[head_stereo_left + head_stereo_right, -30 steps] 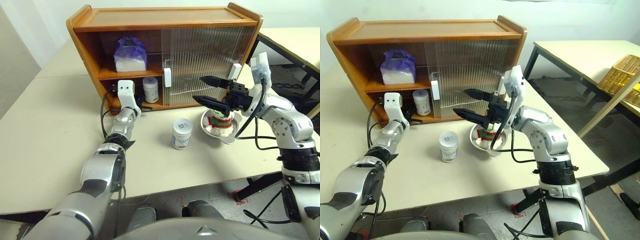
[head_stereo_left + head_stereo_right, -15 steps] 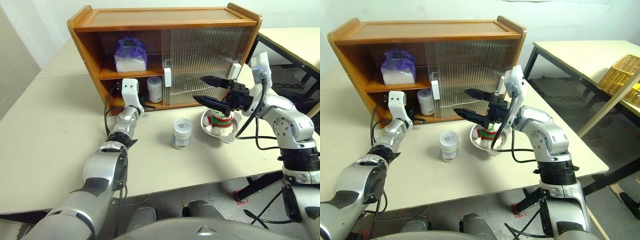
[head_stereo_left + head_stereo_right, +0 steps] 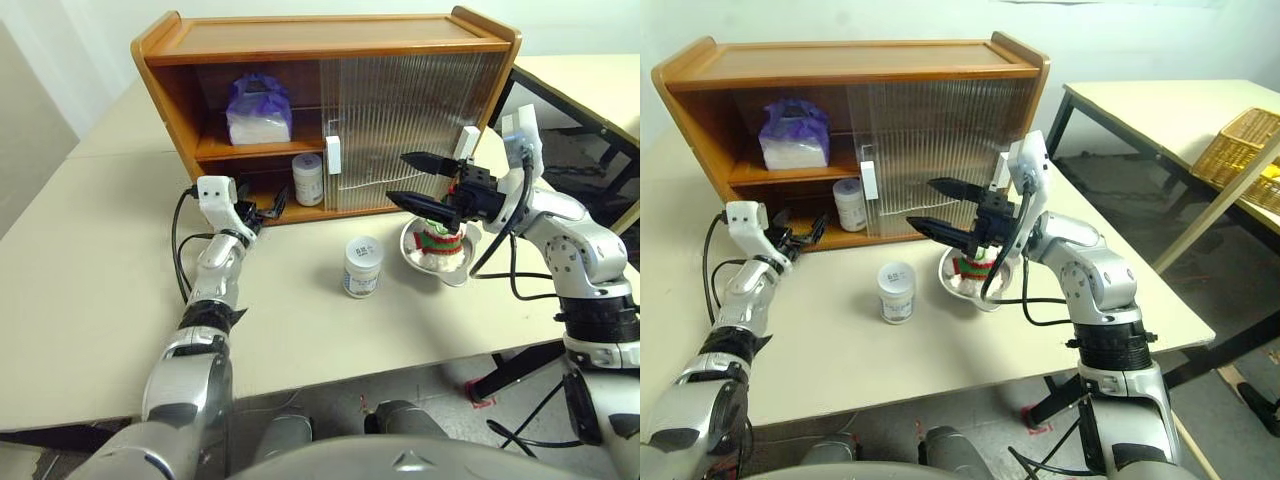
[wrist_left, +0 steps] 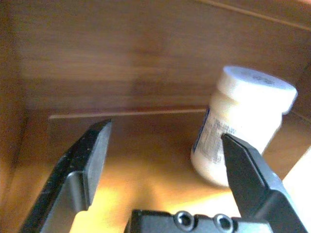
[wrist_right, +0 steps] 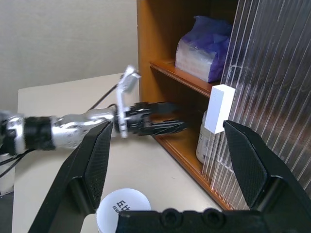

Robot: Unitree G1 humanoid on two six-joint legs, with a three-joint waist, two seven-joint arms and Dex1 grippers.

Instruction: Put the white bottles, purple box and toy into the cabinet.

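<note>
Standing in the cabinet (image 3: 330, 45) are one purple box (image 3: 258, 105) on the upper shelf and one white bottle (image 3: 307, 179) on the lower shelf. The left gripper (image 3: 262, 211) is hovering wide open and empty at the lower shelf's front edge. A second bottle (image 3: 362, 267) is standing on the table (image 3: 90, 260), well apart from its edges, beside one toy (image 3: 441, 243) in a bowl (image 3: 412, 252). Above it the right gripper (image 3: 410, 178) is hanging open, empty.

My head cameras look forward and down over the cabinet (image 3: 330, 110). My left wrist camera sits close, facing its lower shelf; my right wrist camera faces leftward, sharing it.
</note>
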